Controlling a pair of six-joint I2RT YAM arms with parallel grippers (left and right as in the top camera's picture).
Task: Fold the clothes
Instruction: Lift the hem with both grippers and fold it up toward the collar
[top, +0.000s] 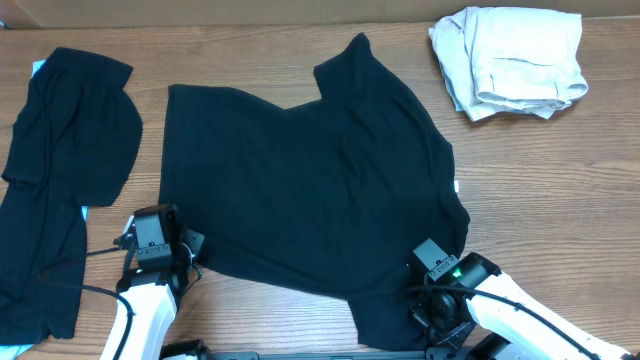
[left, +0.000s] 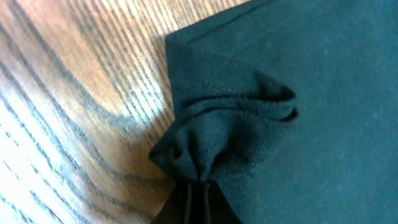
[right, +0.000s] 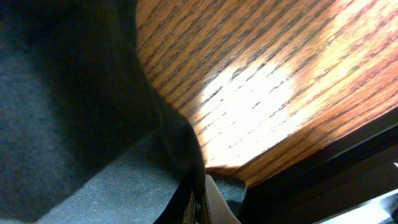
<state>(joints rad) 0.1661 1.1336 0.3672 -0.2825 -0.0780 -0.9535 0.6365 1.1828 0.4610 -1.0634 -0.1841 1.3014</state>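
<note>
1. Two claws are on the black T-shirt (top: 310, 180), which lies spread over the middle of the table (top: 250, 310) with one sleeve pointing to the far edge.
2. Your left claw (left: 200, 190) is clenched on the T-shirt's near left corner. In the left wrist view the hem bunches into folds that run down between the closed fingers. Only the finger ends show, at the bottom edge of that view.
3. From overhead, the left claw (top: 192, 248) sits at that same corner, with its tips hidden under the wrist housing.
4. Your right claw (right: 198, 196) grips a ridge of dark cloth near the table's front edge. That view is dim and blurred, so you cannot see how much cloth is caught.
5. From overhead, the right claw (top: 425, 300) is over the near right flap of the T-shirt. It is black on black there, so its fingers are hard to pick out.
6. A second black garment (top: 55, 190) lies at the left, running to the edge of the view.
7. A pale folded cloth (top: 510, 60) sits at the far right, well apart from the T-shirt.
8. A small light speck shows at the T-shirt's right edge, too small to identify.
</note>
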